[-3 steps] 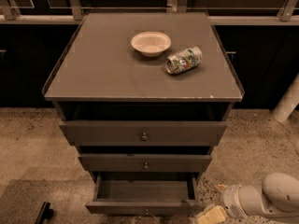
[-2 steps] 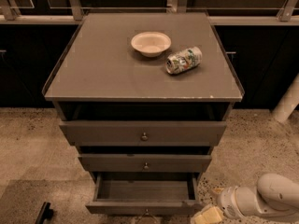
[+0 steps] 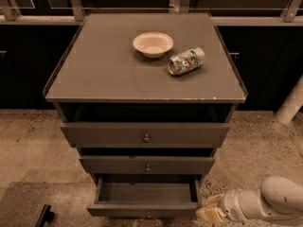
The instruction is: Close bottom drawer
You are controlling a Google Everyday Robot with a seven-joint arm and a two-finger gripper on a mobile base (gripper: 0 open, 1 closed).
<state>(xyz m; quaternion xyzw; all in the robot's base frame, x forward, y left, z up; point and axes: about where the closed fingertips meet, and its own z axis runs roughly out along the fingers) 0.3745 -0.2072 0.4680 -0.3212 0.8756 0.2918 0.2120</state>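
I've got gripper (image 3: pixel 210 208) low right over speckled floor (image 3: pixel 28 145), grip state can't tell. Bottom drawer (image 3: pixel 147 194) just left of it, pulled out. Up-left, grey cabinet top (image 3: pixel 104 74): 1 bowl (image 3: pixel 153 44), 1 can (image 3: pixel 186 61) on its side.

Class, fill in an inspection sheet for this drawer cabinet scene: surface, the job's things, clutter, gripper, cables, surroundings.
Surface: the cabinet top is grey and flat and carries two items.
Job's things: the bottom drawer is pulled out, and nothing is seen inside it. The upper drawer and the middle drawer sit above it.
Clutter: a pale bowl stands upright. A can lies on its side just right of the bowl.
Gripper: the gripper is low at the lower right, beside the bottom drawer's right front corner. Contact cannot be told.
Cables: nothing seen.
Surroundings: speckled floor, a white post at the right, and a dark object on the floor at the lower left.
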